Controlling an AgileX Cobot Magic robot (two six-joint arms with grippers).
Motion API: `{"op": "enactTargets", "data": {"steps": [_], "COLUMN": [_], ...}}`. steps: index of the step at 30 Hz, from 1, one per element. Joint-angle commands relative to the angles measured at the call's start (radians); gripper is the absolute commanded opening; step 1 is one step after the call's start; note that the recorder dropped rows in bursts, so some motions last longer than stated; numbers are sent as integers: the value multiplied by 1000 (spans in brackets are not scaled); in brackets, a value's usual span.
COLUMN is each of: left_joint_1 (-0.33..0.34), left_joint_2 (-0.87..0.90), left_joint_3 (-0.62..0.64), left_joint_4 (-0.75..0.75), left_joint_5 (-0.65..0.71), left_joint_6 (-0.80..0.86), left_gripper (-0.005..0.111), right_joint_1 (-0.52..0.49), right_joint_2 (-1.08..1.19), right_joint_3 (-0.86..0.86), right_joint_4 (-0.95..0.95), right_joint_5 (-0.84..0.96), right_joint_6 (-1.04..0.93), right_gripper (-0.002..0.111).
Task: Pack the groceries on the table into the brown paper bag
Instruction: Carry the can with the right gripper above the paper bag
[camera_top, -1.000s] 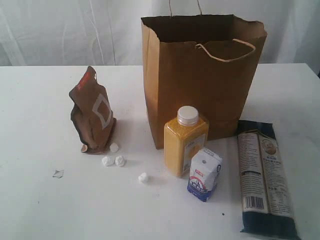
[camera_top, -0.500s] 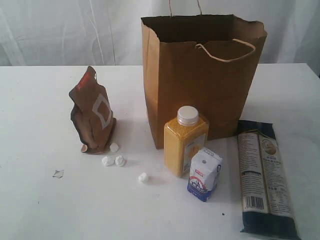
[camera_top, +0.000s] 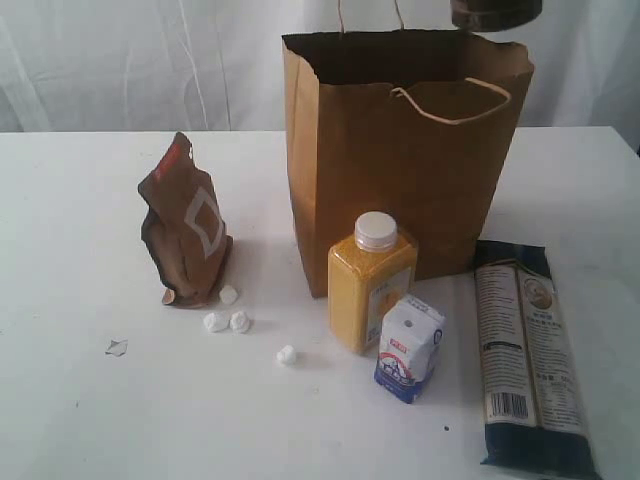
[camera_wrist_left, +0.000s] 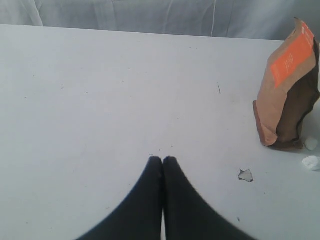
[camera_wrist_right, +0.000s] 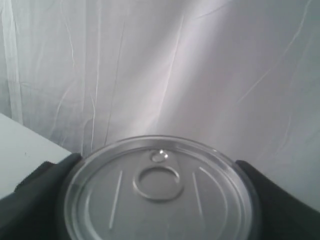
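Step in hand: putting the dark pull-tab can (camera_top: 495, 12) into the brown paper bag (camera_top: 400, 170). The right pincer (camera_wrist_right: 159, 200) grips the can at both sides; in the exterior view the can hangs above the bag's open mouth, toward its right side. The left pincer (camera_wrist_left: 163, 162) is closed on nothing, well above the surface (camera_wrist_left: 75, 100), w/ the brown foil pouch (camera_wrist_left: 285, 95) standing near. The yellow bottle (camera_top: 370, 290), small carton (camera_top: 408, 350) & noodle packet (camera_top: 525, 350) are in front of the bag, not packed yet. Next move, I think: lower the can straight between the bag walls, clear of the cord handle (camera_top: 450, 105), and release only deep inside, otherwise it can drop hard & tip the bag
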Motion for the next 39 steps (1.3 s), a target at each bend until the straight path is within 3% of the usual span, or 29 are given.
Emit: {"op": "enactTargets", "data": {"steps": [1,30,34,39], "left_joint_1": [2,2,2,2], "left_joint_2": [-8,-8,-8,-8], "left_joint_3": [4,4,4,4], "left_joint_4": [6,-59,-59,-59], "left_joint_5": [4,-3,-3,-3], "left_joint_6": [-5,-10,-10,-10], "left_gripper": [0,0,0,0], "right_joint_1": [-5,-5,-5,-5], "right_joint_2": [47,273,276,276], "right_joint_3": [-13,-13,-13,-13], "right_joint_4": [7,56,60,88], "right_joint_5": [-27,-121,-105,-105], "right_joint_6": [-48,-91,-91,-91], "right_gripper": [0,0,12,39]}}
